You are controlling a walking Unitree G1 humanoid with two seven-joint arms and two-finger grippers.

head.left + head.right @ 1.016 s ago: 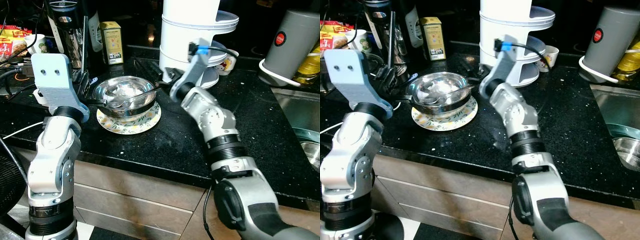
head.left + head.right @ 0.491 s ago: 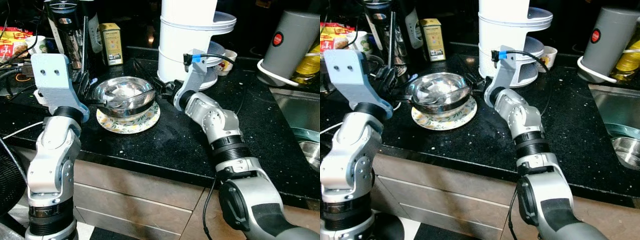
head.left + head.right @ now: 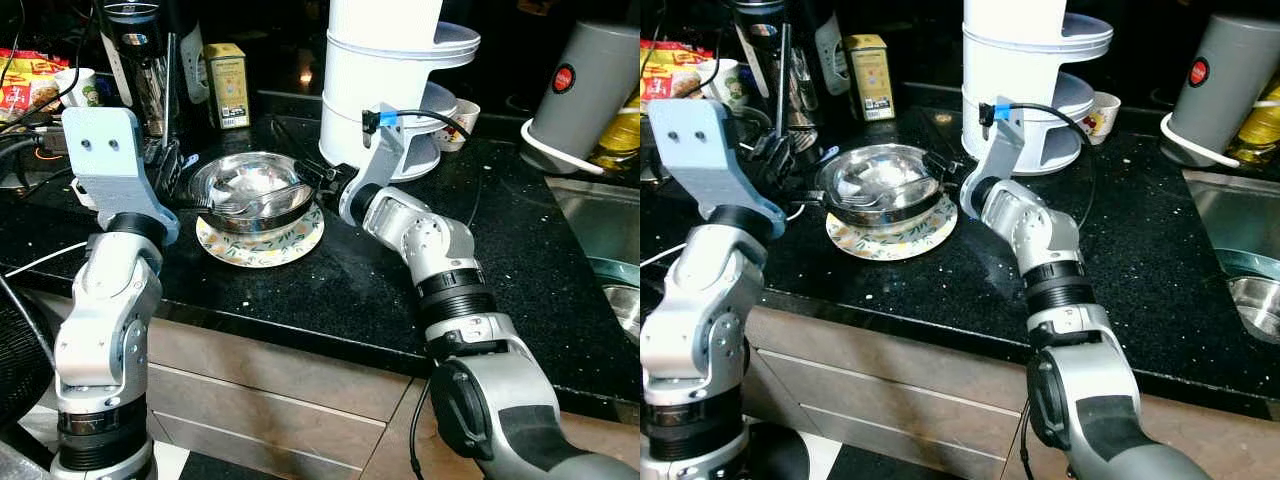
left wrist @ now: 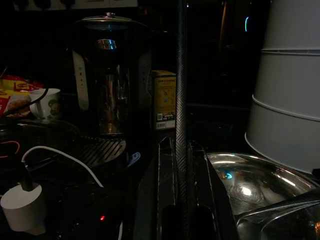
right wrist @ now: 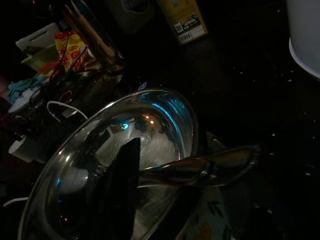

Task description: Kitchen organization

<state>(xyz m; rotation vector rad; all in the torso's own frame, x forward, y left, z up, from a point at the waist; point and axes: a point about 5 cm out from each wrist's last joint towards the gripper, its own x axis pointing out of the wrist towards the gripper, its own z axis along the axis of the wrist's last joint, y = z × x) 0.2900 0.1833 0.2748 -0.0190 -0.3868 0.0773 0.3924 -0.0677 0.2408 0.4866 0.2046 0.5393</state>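
The black fingers of the right gripper [image 3: 322,180] are seen at the right rim of the steel bowl [image 3: 250,188], with one finger [image 5: 120,192] reaching over the rim into the bowl; whether they are clamped on the rim cannot be told from the pictures. The fingers of the left gripper [image 3: 780,160] are up in the air to the left of the bowl, and in the left wrist view they lie close together beside a thin dark rod; whether anything is pinched between them cannot be told.

The black speckled bench [image 3: 330,290] carries everything. At its back stands a tall white stacked appliance [image 3: 380,70], just behind the right arm. A grey canister [image 3: 585,85] with a red mark is set on a white tray at the far right, beside the sink [image 3: 600,230]. A dark coffee machine [image 3: 140,60] is seen at the back left, with a small yellow box [image 3: 228,85] next to it.

The steel bowl is placed on a floral plate [image 3: 260,240] near the middle of the bench, between the two grippers. A metal fork [image 3: 262,203] is laid across the bowl, its handle pointing towards the right gripper. A white mug [image 3: 78,88] stands at the far left, near snack packets [image 3: 22,85].
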